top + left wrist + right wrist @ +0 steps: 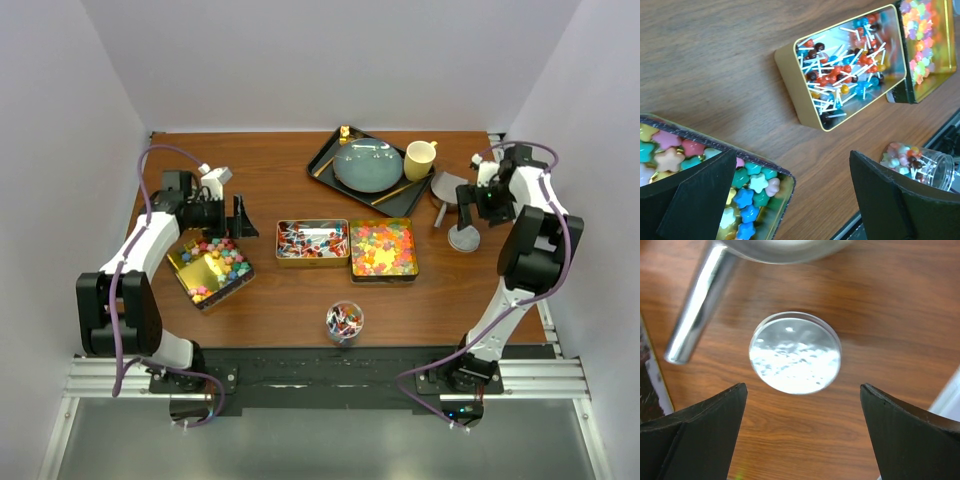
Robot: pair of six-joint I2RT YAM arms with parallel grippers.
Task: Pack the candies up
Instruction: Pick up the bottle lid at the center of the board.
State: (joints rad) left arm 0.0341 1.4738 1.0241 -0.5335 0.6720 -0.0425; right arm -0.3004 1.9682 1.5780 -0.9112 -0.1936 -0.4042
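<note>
Left gripper [793, 156] hung wide open and empty over the star candies [747, 197] in the near tin [788, 178]. More candies sat in the middle tin [795, 92], the far tin [905, 95] and the glass jar [930, 167]. Right gripper [802, 387], also open, hovered over the round lid [795, 352]. I'd come straight down centred, so both fingers catch the rim evenly and stay off the metal handle [695, 305].

We see a gold tin [791, 85] just beyond the left claw [792, 155], a second tin [902, 93] further right, a third tin [788, 181] at its left side and a glass jar [941, 169] at its right. Ahead of the right claw [802, 390] lies a round shiny disc [795, 352] on the wooden table [890, 300], with a metal handle [697, 305] beyond on the left.
</note>
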